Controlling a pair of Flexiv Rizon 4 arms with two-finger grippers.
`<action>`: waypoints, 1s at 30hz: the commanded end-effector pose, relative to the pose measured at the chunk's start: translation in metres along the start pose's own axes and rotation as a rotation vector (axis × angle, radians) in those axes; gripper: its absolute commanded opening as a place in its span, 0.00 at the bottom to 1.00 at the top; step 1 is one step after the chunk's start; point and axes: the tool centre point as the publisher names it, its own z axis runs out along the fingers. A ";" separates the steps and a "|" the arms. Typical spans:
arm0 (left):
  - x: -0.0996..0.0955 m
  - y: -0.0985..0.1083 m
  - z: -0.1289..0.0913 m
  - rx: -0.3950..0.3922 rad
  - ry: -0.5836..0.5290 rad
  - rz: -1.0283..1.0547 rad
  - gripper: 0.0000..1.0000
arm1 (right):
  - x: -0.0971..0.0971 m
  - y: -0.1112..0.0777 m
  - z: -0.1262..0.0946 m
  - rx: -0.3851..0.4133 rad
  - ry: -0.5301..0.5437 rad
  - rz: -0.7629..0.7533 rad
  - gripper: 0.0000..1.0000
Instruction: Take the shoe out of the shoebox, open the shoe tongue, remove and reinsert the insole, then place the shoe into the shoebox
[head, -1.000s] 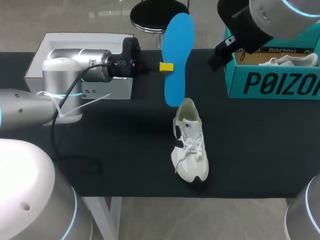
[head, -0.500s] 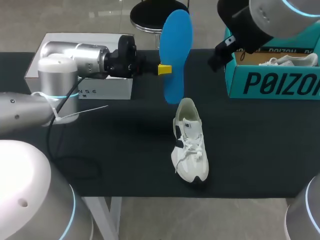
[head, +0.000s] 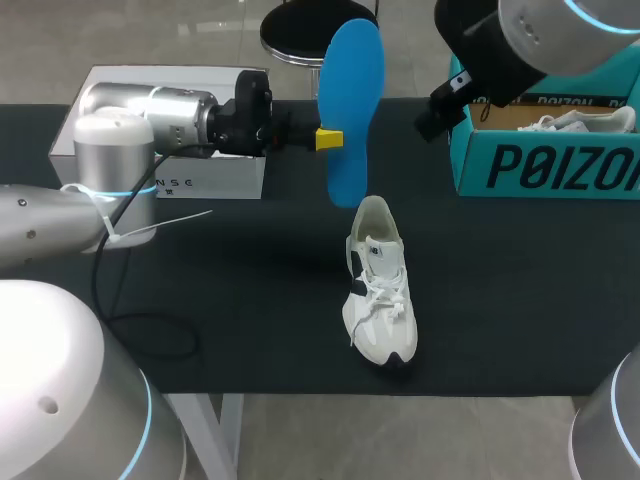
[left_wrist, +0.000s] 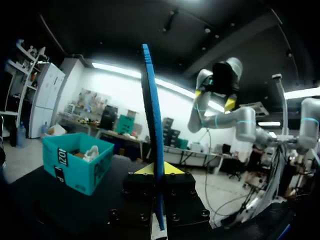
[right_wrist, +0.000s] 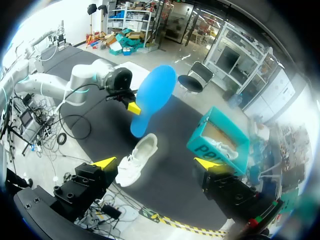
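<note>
Left end effector (head: 332, 138), clenched on the blue insole (head: 352, 110), has raised it slightly clear of the white shoe (head: 378, 295) on the bench (head: 500, 290), and is turning it in the air; right end effector (right_wrist: 156, 162) hangs open by the teal shoebox (head: 545, 165).

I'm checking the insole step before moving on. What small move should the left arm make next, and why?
Probably turn the insole a little more in the air. The left gripper is shut on it, holding it upright. In the head view its lower end hangs close above the shoe's heel opening, so feeding it back in looks like the step after that.
</note>
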 end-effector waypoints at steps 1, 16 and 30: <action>0.017 -0.008 -0.003 0.014 0.094 0.395 0.00 | 0.001 0.002 0.001 0.005 0.000 0.001 1.00; 0.023 -0.009 -0.008 -0.279 -0.124 0.748 0.00 | 0.001 0.002 0.001 0.005 0.000 0.001 1.00; 0.023 -0.009 -0.008 -0.279 -0.124 0.748 0.00 | 0.001 0.002 0.001 0.005 0.000 0.001 1.00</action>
